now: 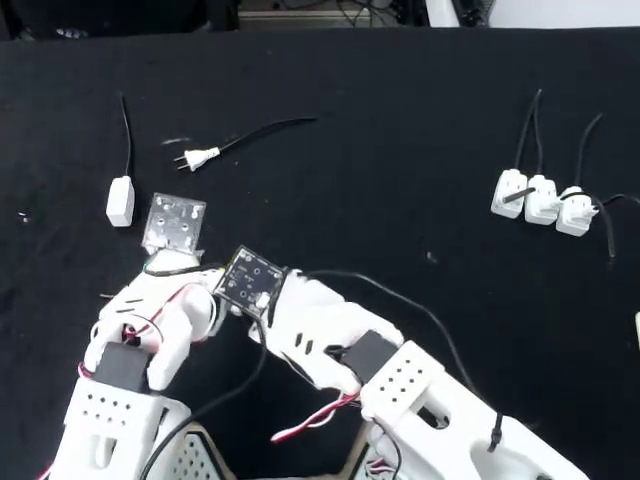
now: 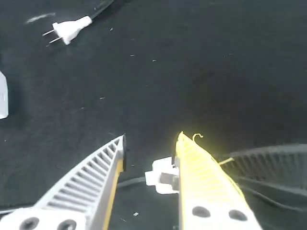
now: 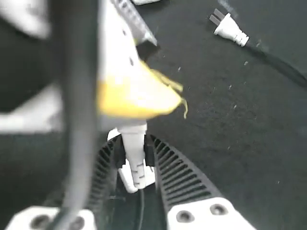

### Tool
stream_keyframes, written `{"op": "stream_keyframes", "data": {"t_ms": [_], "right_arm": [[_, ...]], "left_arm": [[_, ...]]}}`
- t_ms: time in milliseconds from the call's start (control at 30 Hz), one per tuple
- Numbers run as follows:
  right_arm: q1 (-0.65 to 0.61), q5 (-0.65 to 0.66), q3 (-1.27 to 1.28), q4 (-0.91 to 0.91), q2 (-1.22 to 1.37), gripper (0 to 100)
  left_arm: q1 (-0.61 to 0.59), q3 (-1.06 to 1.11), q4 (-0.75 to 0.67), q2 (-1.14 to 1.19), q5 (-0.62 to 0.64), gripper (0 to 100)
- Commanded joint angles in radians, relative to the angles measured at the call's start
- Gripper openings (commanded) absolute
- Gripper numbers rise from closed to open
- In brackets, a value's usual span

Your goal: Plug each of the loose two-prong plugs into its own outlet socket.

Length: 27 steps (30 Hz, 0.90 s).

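At the bottom of the high view, the two arms are seen side by side, and their tips are brought together in the lower left part of the picture. The right gripper [image 3: 133, 146] is pressed together on a small white plug [image 3: 134, 167], which is pinched between its two black ribbed fingers [image 3: 172, 172] near the bottom middle of the right wrist view. The left gripper [image 2: 151, 139] is spread apart, with nothing held between its white finger and its yellow finger [image 2: 196, 167]. In the left wrist view, the pinched plug is seen low in the middle, right beside the yellow finger; whether the two touch cannot be told. A little farther up on the black table [image 1: 400, 150], a single white socket [image 1: 120, 201] with a black cord is laid at the left side. Just past it, toward the upper right, a loose plug [image 1: 200, 158] is laid flat with its two prongs pointed to the left and its black cord stretched to the right. Far off at the right side, three white sockets [image 1: 541, 200] with black cords are set in a row, touching each other.
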Motion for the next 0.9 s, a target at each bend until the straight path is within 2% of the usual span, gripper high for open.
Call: {"op": "stream_keyframes", "data": {"t_ms": [0,167,400,600,767,867], "right_arm": [[-0.005,-0.009,-0.082,0.025,-0.039,1.0],[-0.005,-0.061,-0.088,0.018,-0.039,1.0],[-0.011,-0.068,-0.087,0.005,-0.039,1.0],[-0.011,-0.049,-0.079,0.008,-0.033,1.0],[-0.011,-0.049,-0.079,0.008,-0.035,1.0],[-0.008,-0.054,-0.081,0.012,-0.039,1.0]], "left_arm": [[-0.076,0.039,-0.075,-0.008,-0.023,18],[-0.091,0.059,-0.077,-0.008,-0.023,18],[-0.091,0.067,-0.078,-0.008,-0.023,18],[-0.133,-0.048,-0.060,-0.008,-0.008,18],[-0.016,-0.071,0.020,-0.008,0.029,18],[0.013,-0.015,-0.014,-0.008,-0.006,18]]}}
